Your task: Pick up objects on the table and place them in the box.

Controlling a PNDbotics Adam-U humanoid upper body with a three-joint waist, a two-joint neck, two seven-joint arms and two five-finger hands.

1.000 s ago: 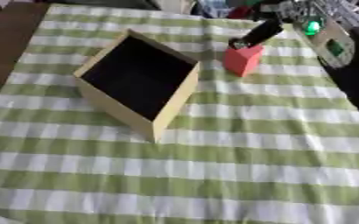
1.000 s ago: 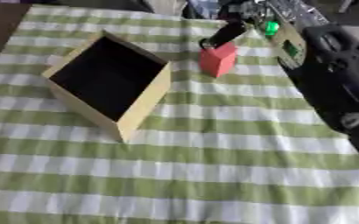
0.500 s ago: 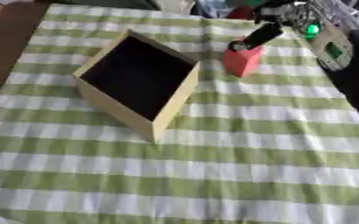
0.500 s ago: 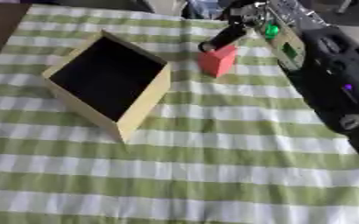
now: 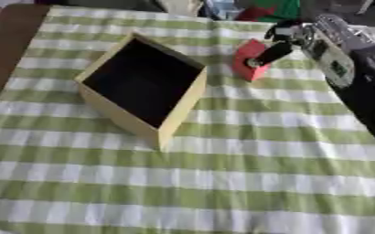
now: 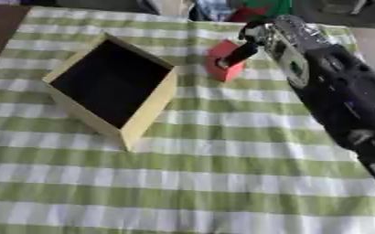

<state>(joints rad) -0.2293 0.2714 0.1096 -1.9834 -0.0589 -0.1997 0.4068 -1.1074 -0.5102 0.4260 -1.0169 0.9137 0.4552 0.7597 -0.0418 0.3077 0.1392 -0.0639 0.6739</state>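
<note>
Left eye view: the right robot hand [image 5: 280,45] has its fingers open at the red block [image 5: 249,60], which sits just right of the box [image 5: 142,87] on the bench [image 5: 247,183]. Grip it and lift it above the rim before moving left.

Right eye view: the box mouth looks empty; release over its middle.

Quick tally: one box [image 5: 141,88], tan with a dark inside, sitting left of center. One red block [image 5: 248,60] toward the upper right. One robot hand [image 5: 275,51] in view, also upper right, touching that block. One green-and-white checked cloth [image 5: 222,183] covering the counter.
</note>
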